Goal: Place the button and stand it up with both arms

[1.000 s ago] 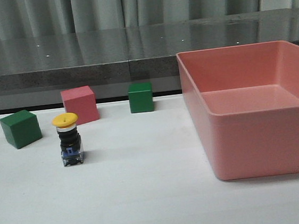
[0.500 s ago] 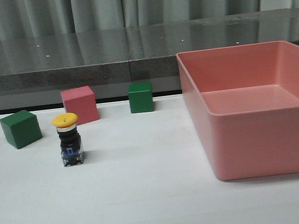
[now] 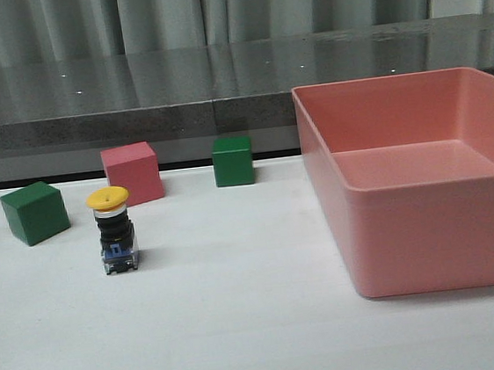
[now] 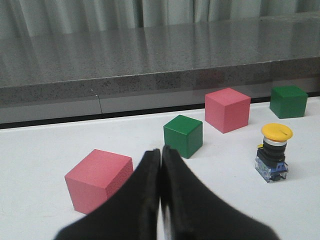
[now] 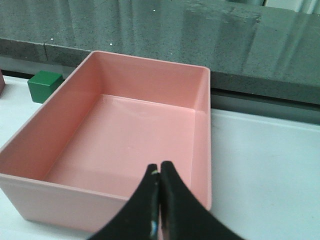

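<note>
The button (image 3: 115,234) stands upright on the white table, yellow cap on top, blue-and-clear base down. It also shows in the left wrist view (image 4: 272,153), standing apart from the cubes. My left gripper (image 4: 161,150) is shut and empty, well short of the button, with a pink cube (image 4: 99,179) and a green cube (image 4: 183,135) close ahead of it. My right gripper (image 5: 159,166) is shut and empty, short of the pink bin (image 5: 120,150). Neither gripper shows in the front view.
The pink bin (image 3: 429,236) fills the right side of the table. A green cube (image 3: 34,213), a pink cube (image 3: 131,173) and another green cube (image 3: 232,160) stand behind the button. A dark stone ledge (image 3: 132,100) runs along the back.
</note>
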